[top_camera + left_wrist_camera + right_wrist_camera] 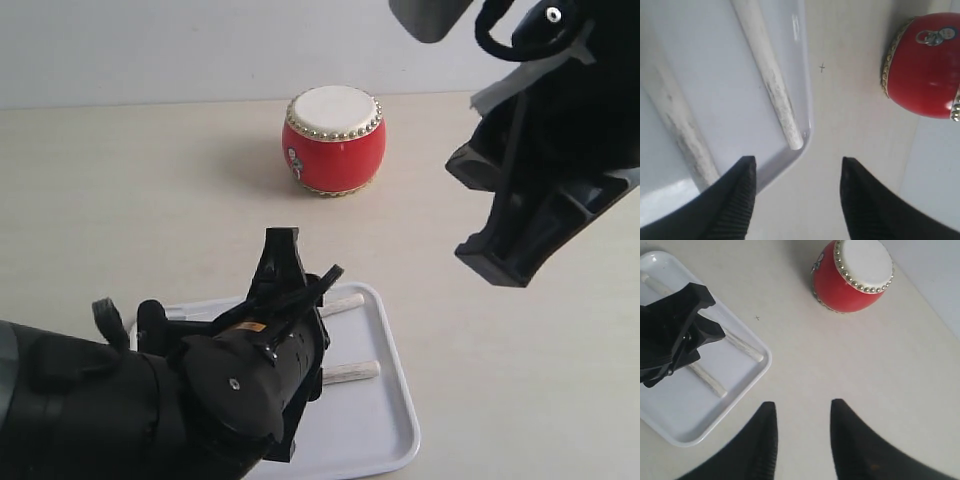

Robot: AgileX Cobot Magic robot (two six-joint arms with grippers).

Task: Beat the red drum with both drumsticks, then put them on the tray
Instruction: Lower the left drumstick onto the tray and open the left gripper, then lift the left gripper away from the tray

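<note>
The red drum point(334, 140) with its cream skin stands upright toward the back of the table. Nearer the front lies the white tray point(385, 425), and both drumsticks lie inside it, one point(345, 303) at the far side and one point(352, 372) nearer. My left gripper point(308, 255) hovers open over the tray's far edge, holding nothing. In the left wrist view the sticks point(772, 82) point(680, 130) rest on the tray point(725, 60), ahead of the open gripper point(797, 161). My right gripper point(478, 212) hangs open and empty, high at the right.
The right wrist view looks down on the drum point(855, 275), the tray point(680, 420) with both sticks point(742, 345) point(707, 377), and the left gripper point(675, 335). Bare beige table point(520, 380) lies right of the tray and between tray and drum.
</note>
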